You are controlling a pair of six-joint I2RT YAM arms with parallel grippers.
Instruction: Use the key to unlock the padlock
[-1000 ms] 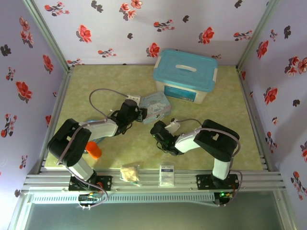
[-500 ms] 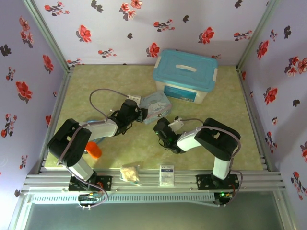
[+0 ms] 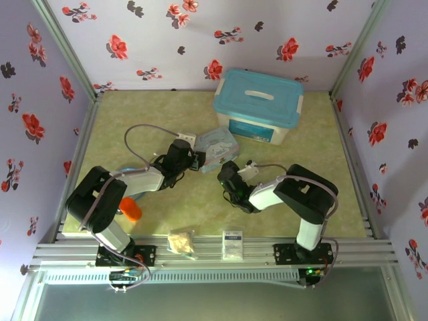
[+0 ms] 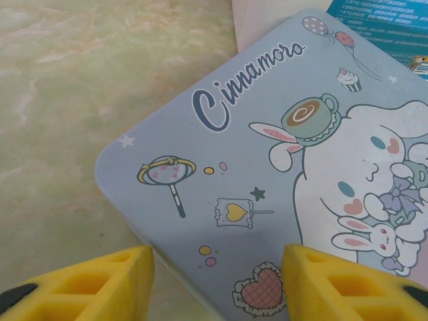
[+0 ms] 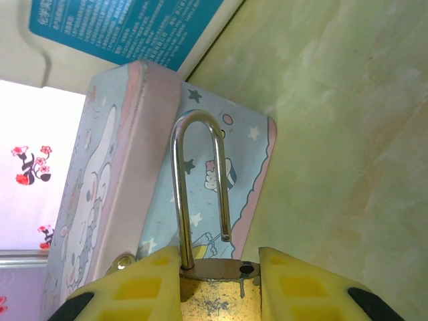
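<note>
Quick one from us. On the R wrist cam the R gripper was clamped on the padlock. The brass body was pinched btw the yellow fingers and the shackle pointed away from the wrist. The shackle's short leg sat out of its hole w/ a small gap above the body, so it looked popped open.

Main thing in the way was the cartoon tin. On the top cam it lay flat on the table at approx 12 o'clock of the R gripper, and it sat right behind the shackle.

The L gripper was at the tin's 8 o'clock w/ fingers apart, straddling the tin's near corner. We couldn't tell if they were squeezing it or just standing over it.

Other stuff:
- blue-lidded box at the tin's 1 o'clock, close by
- orange thing at 8 o'clock of the L gripper
- on the front rail at 6 o'clock, a crumpled beige packet and a small white card, apart from each other and well clear of both grippers
</note>
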